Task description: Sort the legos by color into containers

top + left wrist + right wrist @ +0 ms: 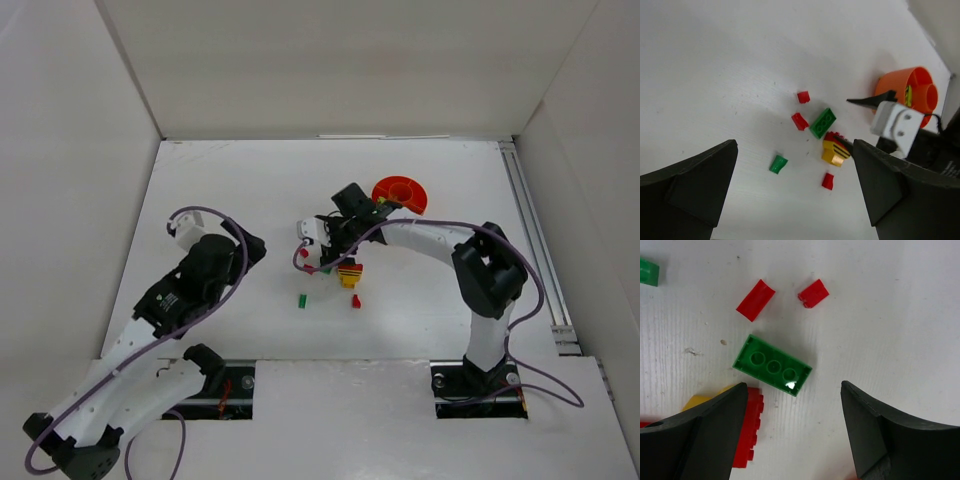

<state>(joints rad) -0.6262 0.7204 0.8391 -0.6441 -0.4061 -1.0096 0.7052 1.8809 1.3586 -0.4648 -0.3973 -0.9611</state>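
While the right end effector (792, 384) hangs over a green brick (772, 365) lying underside up, its jaws stand apart, holding nothing. Two red bits (755, 300) lie just beyond the brick, and a red-and-yellow stack (834, 150) sits beside it. A small green bit (778, 164) lies nearby on the bench (250, 190). The left end effector (794, 145) is wide and empty, well off the pile. The orange bowl (895, 87) is behind the right arm.
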